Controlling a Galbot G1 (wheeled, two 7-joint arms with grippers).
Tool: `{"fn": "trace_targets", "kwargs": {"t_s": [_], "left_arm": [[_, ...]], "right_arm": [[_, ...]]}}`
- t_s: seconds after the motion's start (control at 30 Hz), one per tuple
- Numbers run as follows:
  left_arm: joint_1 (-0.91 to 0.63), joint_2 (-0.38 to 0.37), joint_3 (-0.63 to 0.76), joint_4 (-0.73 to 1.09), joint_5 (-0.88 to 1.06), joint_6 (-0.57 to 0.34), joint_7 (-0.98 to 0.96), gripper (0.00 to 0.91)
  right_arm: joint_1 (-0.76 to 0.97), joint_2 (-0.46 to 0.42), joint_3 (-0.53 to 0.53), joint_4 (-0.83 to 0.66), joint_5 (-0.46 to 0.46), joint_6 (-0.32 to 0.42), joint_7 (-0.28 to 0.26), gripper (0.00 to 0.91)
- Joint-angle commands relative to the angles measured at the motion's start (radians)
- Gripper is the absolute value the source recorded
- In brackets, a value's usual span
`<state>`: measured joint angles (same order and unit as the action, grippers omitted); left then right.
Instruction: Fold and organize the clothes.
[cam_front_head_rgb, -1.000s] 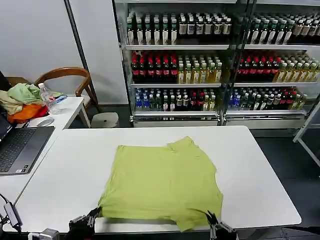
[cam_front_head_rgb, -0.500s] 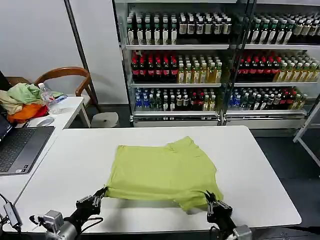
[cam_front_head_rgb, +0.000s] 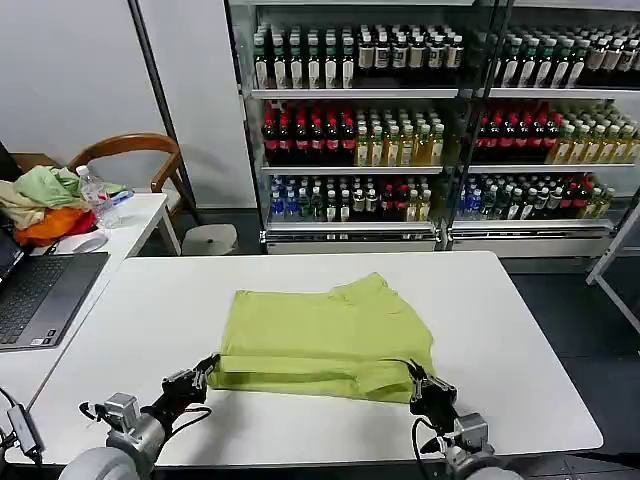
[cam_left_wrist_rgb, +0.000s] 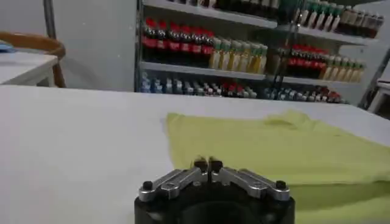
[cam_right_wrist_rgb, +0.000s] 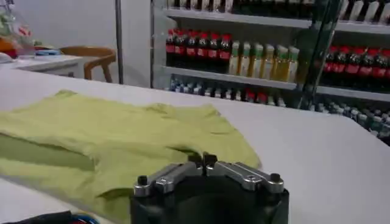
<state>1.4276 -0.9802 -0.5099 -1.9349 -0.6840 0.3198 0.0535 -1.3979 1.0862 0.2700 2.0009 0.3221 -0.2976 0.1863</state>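
Now both grippers, left (cam_front_head_rgb: 205, 367) and right (cam_front_head_rgb: 413, 377), pinching the T-shirt (cam_front_head_rgb: 325, 335) hem, are carrying it farther up the white table (cam_front_head_rgb: 500, 330).

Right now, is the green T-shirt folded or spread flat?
Partly folded: the T-shirt's near hem is lifted and doubled over by the left gripper and right gripper.

T-shirt (cam_front_head_rgb: 325, 335) underside hidden, laptop (cam_front_head_rgb: 35, 295) cut off at edge

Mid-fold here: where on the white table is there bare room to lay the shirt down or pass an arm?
Bare table lies right of the lime-green T-shirt, in a wide band left of it toward the laptop, and in a strip behind it. The near edge is crowded: the left gripper and right gripper pinch the shirt's front corners.
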Motion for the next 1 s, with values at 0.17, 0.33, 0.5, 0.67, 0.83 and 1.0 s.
{"fn": "trace_targets", "kwargs": {"t_s": [0.17,0.33,0.5,0.67,0.83,1.0], "left_arm": [[-0.131,0.014,0.077,0.143,0.029,-0.008,0.031,0.04],[-0.183,0.008,0.116,0.189,0.053,-0.008,0.031,0.05],[-0.192,0.002,0.134,0.208,0.131,-0.019,0.03,0.907],[-0.192,-0.005,0.124,0.209,0.127,-0.029,0.013,0.907],[-0.143,0.009,0.072,0.14,0.099,-0.038,0.007,0.907],[-0.017,0.001,0.061,0.005,0.024,-0.08,-0.014,0.907]], "right_arm": [[0.06,0.004,-0.017,-0.064,0.008,-0.013,0.009,0.0],[0.07,0.012,-0.027,-0.091,-0.013,-0.019,0.005,0.0],[0.108,0.02,-0.047,-0.141,-0.034,-0.032,0.006,0.907],[0.14,0.028,-0.044,-0.149,-0.017,-0.033,0.038,0.907],[0.13,0.015,-0.002,-0.09,0.008,-0.037,0.05,0.907],[0.013,0.002,0.046,0.02,0.009,-0.054,0.051,0.907]]}}
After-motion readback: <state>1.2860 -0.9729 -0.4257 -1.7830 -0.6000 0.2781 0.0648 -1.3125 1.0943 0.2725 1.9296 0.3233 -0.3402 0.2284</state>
